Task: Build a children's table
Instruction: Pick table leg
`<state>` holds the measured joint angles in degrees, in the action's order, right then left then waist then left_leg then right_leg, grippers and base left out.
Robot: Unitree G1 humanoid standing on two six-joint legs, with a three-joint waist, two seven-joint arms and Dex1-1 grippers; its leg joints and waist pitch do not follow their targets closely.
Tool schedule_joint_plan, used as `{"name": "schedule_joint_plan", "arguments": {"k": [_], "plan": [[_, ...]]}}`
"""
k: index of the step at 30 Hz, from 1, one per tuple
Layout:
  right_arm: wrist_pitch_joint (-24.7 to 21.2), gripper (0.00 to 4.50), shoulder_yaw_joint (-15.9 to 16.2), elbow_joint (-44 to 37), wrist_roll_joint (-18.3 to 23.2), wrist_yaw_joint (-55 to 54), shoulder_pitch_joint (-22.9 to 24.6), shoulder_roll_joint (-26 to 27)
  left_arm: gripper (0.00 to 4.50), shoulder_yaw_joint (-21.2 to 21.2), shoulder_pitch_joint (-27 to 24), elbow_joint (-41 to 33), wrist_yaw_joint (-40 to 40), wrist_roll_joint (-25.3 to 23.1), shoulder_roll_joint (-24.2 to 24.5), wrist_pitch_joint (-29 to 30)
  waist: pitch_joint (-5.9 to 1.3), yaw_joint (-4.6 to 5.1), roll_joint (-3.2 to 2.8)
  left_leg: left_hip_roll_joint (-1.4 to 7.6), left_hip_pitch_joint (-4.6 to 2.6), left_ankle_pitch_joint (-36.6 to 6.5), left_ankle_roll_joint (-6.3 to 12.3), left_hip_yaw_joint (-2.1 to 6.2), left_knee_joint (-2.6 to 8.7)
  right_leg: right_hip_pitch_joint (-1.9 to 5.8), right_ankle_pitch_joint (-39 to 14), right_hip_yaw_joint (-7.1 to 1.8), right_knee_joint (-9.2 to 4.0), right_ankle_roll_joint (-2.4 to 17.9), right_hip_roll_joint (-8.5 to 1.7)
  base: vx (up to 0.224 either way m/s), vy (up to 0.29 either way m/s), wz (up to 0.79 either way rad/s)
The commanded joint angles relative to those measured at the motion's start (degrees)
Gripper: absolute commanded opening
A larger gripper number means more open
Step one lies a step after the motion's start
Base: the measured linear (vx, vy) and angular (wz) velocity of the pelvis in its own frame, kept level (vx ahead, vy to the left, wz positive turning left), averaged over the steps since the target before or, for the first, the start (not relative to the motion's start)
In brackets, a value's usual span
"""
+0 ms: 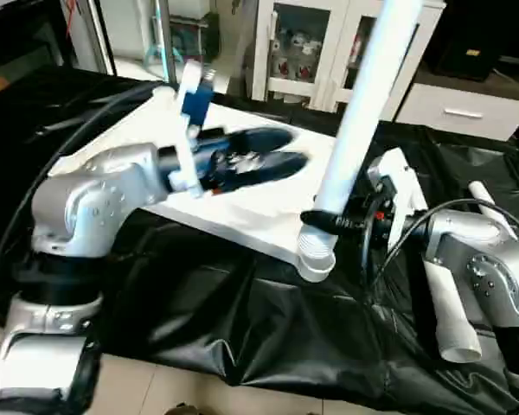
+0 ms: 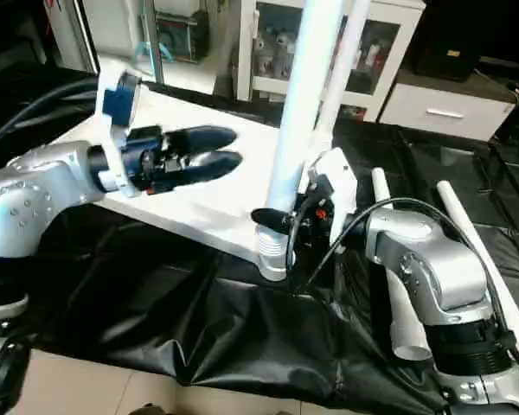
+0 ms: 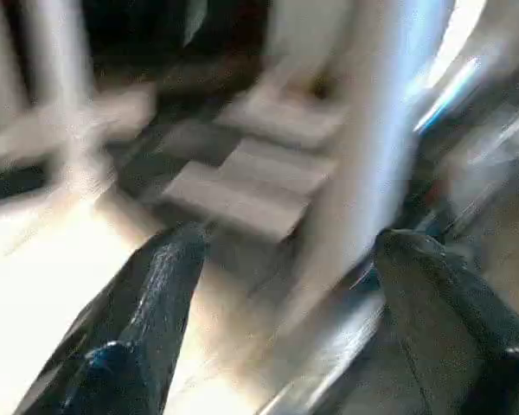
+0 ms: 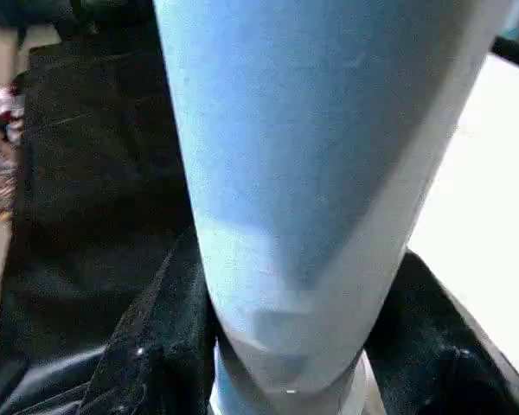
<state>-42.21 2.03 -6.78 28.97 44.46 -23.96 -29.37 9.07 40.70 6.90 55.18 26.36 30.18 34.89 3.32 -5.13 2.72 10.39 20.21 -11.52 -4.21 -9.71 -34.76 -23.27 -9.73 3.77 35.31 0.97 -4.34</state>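
The white square tabletop [image 1: 242, 216] lies on a black cloth. One white leg [image 1: 363, 104] stands nearly upright at the tabletop's near corner, with its ribbed threaded end [image 1: 316, 255] at the bottom. I cannot tell whether that end touches the corner. My right gripper [image 2: 281, 220] is shut on this leg just above the threads, and a finger [image 4: 147, 346] presses on each side. My left gripper [image 1: 296, 149] hovers over the tabletop to the left of the leg, pointing toward it, open and holding nothing. The fingers [image 3: 147, 294] stand well apart.
Two more white legs [image 2: 398, 285] [image 2: 467, 233] lie on the black cloth [image 1: 208, 320] by my right arm. Another white tube [image 2: 350, 43] rises just behind the held leg. White glass-door cabinets [image 1: 303, 43] stand at the back. The cloth's front edge drops to the floor [image 1: 138, 389].
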Motion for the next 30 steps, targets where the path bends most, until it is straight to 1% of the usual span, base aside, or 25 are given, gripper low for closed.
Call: {"name": "schedule_joint_plan", "arguments": {"k": [1, 2, 3, 4, 5, 6, 7, 8, 9, 10, 12, 13, 14, 15, 16, 17, 18, 19, 20, 21, 23, 25, 28, 29, 30], "plan": [[-0.40, 1.88, -1.90, -0.97, 0.06, -0.91, 0.38, -0.56, 3.59, 5.23, -0.52, 2.60, -0.94, -7.16, 0.63, -4.70, -3.98, 0.22, -0.86, 2.15, -0.41, -8.85, -1.12, 0.62, 4.31, 3.31, -14.31, -2.79, -4.13, 6.58, -3.17, 0.000, 0.000, 0.00], [-0.50, 1.88, -2.23, -1.14, 0.10, -1.16, 0.84, -0.56, 3.59, 7.80, -0.05, 4.89, -1.12, -10.22, 0.66, -7.50, -4.17, 0.13, -0.69, 2.29, -0.36, -7.93, -1.62, 0.66, 4.27, 3.44, -12.97, -2.75, -3.82, 7.30, -3.44, 0.000, 0.000, 0.00], [-0.58, 1.88, -2.47, -1.40, 0.10, -1.40, 1.37, -0.55, 3.59, 9.88, 0.49, 7.17, -1.17, -12.55, 0.35, -9.85, -4.01, -0.07, -0.75, 2.23, -0.38, -7.74, -1.13, 0.66, 4.33, 3.19, -13.16, -2.76, -4.38, 7.11, -3.33, 0.000, 0.000, 0.00], [-0.58, 1.88, -2.47, -1.40, 0.10, -1.40, 1.37, -0.55, 3.77, 9.88, 0.49, 7.17, -1.17, -12.55, 0.35, -9.85, -4.11, -0.10, -0.88, 2.31, -0.53, -8.04, -1.68, 0.63, 4.32, 3.24, -12.01, -2.76, -3.88, 7.92, -3.47, 0.000, 0.000, 0.00], [-0.66, 1.88, -2.64, -1.73, 0.06, -1.64, 1.92, -0.52, 3.87, 11.33, 1.03, 9.33, -1.04, -14.14, -0.27, -11.70, -4.26, -0.16, -0.78, 2.33, -0.33, -7.00, -1.61, 0.66, 4.27, 3.40, -9.70, -2.71, -3.69, 8.83, -3.50, 0.000, 0.000, 0.00], [-0.99, 1.88, -2.84, -3.44, 0.23, -2.08, 3.66, -0.53, 3.94, 15.10, 2.73, 14.69, 2.16, -16.85, -1.50, -15.70, -4.16, -0.19, -1.30, 2.19, -0.26, -6.96, -1.58, 0.65, 4.22, 3.36, -9.22, -2.75, -3.75, 9.04, -3.50, 0.000, 0.000, 0.00], [-1.08, 1.88, -2.85, -3.78, 0.31, -2.18, 3.94, -0.57, 3.94, 15.54, 2.97, 15.45, 2.70, -17.32, -1.63, -16.28, -4.28, -0.29, -1.19, 2.10, -0.46, -7.12, -1.45, 0.51, 4.14, 3.41, -8.68, -2.79, -3.82, 8.95, -3.47, 0.000, 0.000, 0.00], [-1.18, 1.88, -2.87, -4.18, 0.40, -2.29, 4.26, -0.61, 3.94, 16.05, 3.24, 16.32, 3.32, -17.85, -1.78, -16.93, -4.39, -0.23, -1.26, 2.17, -0.26, -6.76, -1.55, 0.64, 4.18, 3.65, -7.09, -2.76, -3.56, 9.61, -3.54, 0.000, 0.000, 0.00], [-1.50, 1.88, -2.98, -5.05, 0.68, -2.43, 4.91, -0.87, 4.12, 17.00, 4.25, 19.37, 3.99, -19.58, -2.54, -19.89, -4.23, -0.20, -1.16, 2.03, -0.11, -6.79, -1.15, 0.64, 4.22, 3.65, -7.45, -2.74, -3.91, 9.51, -3.49, 0.000, 0.000, 0.00], [-2.06, 1.88, -3.22, -6.34, 1.09, -2.37, 5.90, -1.55, 4.12, 17.96, 6.08, 24.49, 4.73, -21.41, -4.49, -23.75, -4.39, -0.20, -1.88, 2.10, -0.21, -7.24, -1.49, 0.75, 4.12, 3.79, -7.36, -2.78, -3.55, 9.99, -3.70, 0.000, 0.000, 0.00], [-2.51, 1.88, -3.52, -7.20, 1.30, -2.27, 6.56, -2.07, 4.34, 18.62, 7.33, 28.17, 5.91, -22.41, -5.93, -26.31, -4.35, -0.04, -1.55, 1.93, -0.30, -8.06, -0.97, 0.60, 4.09, 3.84, -8.54, -2.76, -4.17, 9.91, -3.57, 0.000, 0.000, 0.00], [-2.82, 1.88, -3.79, -7.72, 1.40, -2.22, 6.96, -2.48, 4.34, 19.33, 8.22, 30.58, 7.15, -23.07, -6.70, -27.85, -4.33, 0.01, -1.67, 2.01, -0.21, -8.09, -0.87, 0.64, 4.07, 3.92, -8.50, -2.80, -4.08, 10.28, -3.62, 0.000, 0.000, 0.00], [-2.88, 1.88, -3.86, -7.83, 1.43, -2.20, 7.06, -2.58, 4.37, 19.46, 8.39, 31.03, 7.33, -23.19, -6.86, -28.09, -4.34, -0.09, -1.47, 2.02, -0.14, -8.00, -0.64, 0.62, 3.99, 4.03, -8.85, -2.84, -4.02, 10.32, -3.78, 0.000, 0.000, 0.00], [-3.16, 1.88, -4.20, -8.35, 1.57, -2.14, 7.51, -3.03, 4.37, 19.98, 9.29, 33.42, 8.02, -23.82, -7.67, -29.39, -4.25, -0.02, -1.63, 1.97, -0.01, -7.87, -0.44, 0.61, 4.04, 4.06, -9.34, -2.86, -4.19, 10.24, -3.77, 0.000, 0.000, 0.00], [-3.32, 1.88, -4.38, -8.67, 1.65, -2.14, 7.78, -3.29, 4.37, 20.21, 9.90, 35.12, 8.20, -24.25, -8.21, -30.37, -4.22, -0.04, -1.63, 1.93, -0.14, -8.08, -0.19, 0.49, 3.96, 3.93, -10.34, -2.84, -4.48, 10.12, -3.72, 0.000, 0.000, 0.00], [-3.57, 1.88, -4.67, -9.18, 1.74, -2.12, 8.22, -3.75, 4.37, 20.55, 10.88, 37.73, 7.88, -25.06, -9.08, -31.78, -4.25, 0.05, -1.68, 1.88, 0.01, -7.93, 0.03, 0.53, 3.94, 4.06, -10.51, -2.84, -4.51, 10.19, -3.68, 0.000, 0.000, 0.00], [-3.62, 1.88, -4.73, -9.29, 1.77, -2.12, 8.31, -3.81, 4.37, 20.60, 11.03, 38.18, 7.79, -25.21, -9.22, -32.04, -4.34, -0.02, -1.66, 1.98, -0.18, -8.06, -0.02, 0.53, 3.90, 4.00, -10.46, -2.80, -4.37, 10.26, -3.72, 0.000, 0.000, 0.00], [-4.15, 1.88, -5.23, -10.33, 2.03, -2.17, 9.10, -4.46, 4.37, 21.18, 12.54, 42.56, 6.91, -26.72, -10.53, -34.30, -4.28, 0.21, -1.71, 1.96, -0.05, -7.94, 0.33, 0.52, 3.90, 4.06, -10.41, -2.80, -4.51, 10.35, -3.61, 0.000, 0.000, 0.00], [-4.58, 1.88, -5.57, -11.04, 2.26, -2.29, 9.59, -4.79, 4.37, 21.63, 13.42, 45.61, 6.62, -28.13, -11.28, -35.92, -4.39, 0.17, -1.93, 2.04, -0.21, -7.82, 0.47, 0.64, 3.84, 4.10, -10.16, -2.80, -4.31, 10.48, -3.70, 0.000, 0.000, 0.00], [-4.64, 1.88, -5.62, -11.16, 2.28, -2.31, 9.67, -4.84, 4.37, 21.66, 13.53, 46.02, 6.61, -28.28, -11.40, -36.08, -4.32, 0.22, -1.80, 1.91, -0.12, -7.66, 0.95, 0.52, 3.82, 4.06, -10.24, -2.80, -4.68, 10.32, -3.55, 0.000, 0.000, 0.00], [-5.48, 1.88, -6.41, -12.69, 2.68, -2.72, 10.71, -5.50, 4.37, 21.61, 14.97, 51.66, 6.67, -29.91, -13.10, -38.05, -4.45, 0.16, -2.14, 1.93, -0.22, -7.35, 1.33, 0.56, 3.75, 4.20, -9.46, -2.83, -4.51, 10.74, -3.61, 0.000, 0.000, 0.00], [-5.78, 1.88, -6.80, -13.26, 2.84, -2.91, 11.16, -5.80, 4.37, 21.28, 15.48, 53.74, 6.30, -30.25, -13.90, -38.82, -4.40, 0.23, -1.90, 1.92, 0.01, -7.05, 1.78, 0.53, 3.73, 4.27, -9.48, -2.81, -4.63, 11.05, -3.70, 0.000, 0.000, 0.00], [-6.13, 1.88, -7.31, -13.87, 3.12, -3.00, 11.71, -6.24, 4.01, 21.19, 16.19, 56.57, 5.34, -31.00, -15.03, -40.37, -4.42, 0.13, -1.90, 2.05, -0.09, -7.09, 2.09, 0.55, 3.71, 4.20, -10.60, -2.75, -4.64, 11.27, -3.79, 0.000, 0.000, 0.00], [-6.26, 1.88, -7.35, -14.03, 3.19, -2.91, 11.90, -6.36, 4.01, 21.32, 16.38, 57.34, 4.88, -31.28, -15.52, -40.42, -4.41, 0.13, -1.44, 2.11, -0.09, -7.15, 2.28, 0.53, 3.75, 4.20, -10.79, -2.75, -4.70, 11.24, -3.78, 0.000, 0.000, 0.00], [-6.42, 1.88, -7.34, -14.22, 3.28, -2.89, 12.05, -6.48, 4.01, 21.21, 16.74, 58.56, 4.58, -31.68, -16.07, -40.91, -4.35, 0.09, -1.49, 2.06, -0.10, -7.24, 2.44, 0.52, 3.75, 4.16, -11.27, -2.74, -4.78, 11.06, -3.76, 0.000, 0.000, 0.00]]}}
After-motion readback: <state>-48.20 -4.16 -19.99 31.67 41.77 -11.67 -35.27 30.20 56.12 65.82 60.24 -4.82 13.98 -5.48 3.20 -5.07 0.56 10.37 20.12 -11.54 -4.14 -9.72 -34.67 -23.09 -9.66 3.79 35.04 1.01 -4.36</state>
